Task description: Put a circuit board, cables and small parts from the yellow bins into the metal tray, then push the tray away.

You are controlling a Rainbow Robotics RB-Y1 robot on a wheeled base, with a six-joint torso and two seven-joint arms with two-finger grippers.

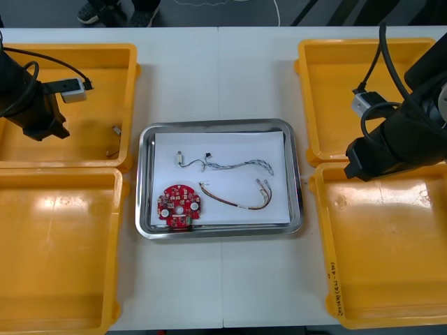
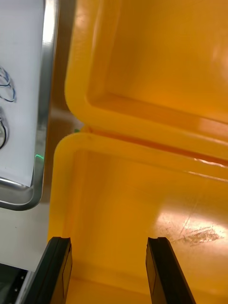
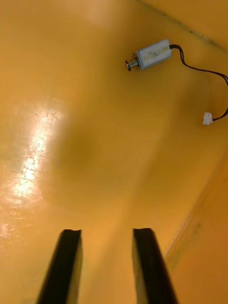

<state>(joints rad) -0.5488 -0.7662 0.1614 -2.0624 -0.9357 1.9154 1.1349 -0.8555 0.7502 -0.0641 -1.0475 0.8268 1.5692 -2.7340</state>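
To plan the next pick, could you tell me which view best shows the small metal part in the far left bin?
The left wrist view: the small metal part lies large ahead of the open left gripper, its black cable plain. The front view gives a speck; the right wrist view faces the right bins.

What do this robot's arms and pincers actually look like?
The left arm and right arm are bulky and black, each with a looping black cable plugged into a small white box. The left gripper and right gripper each have two flat, black, square-tipped fingers.
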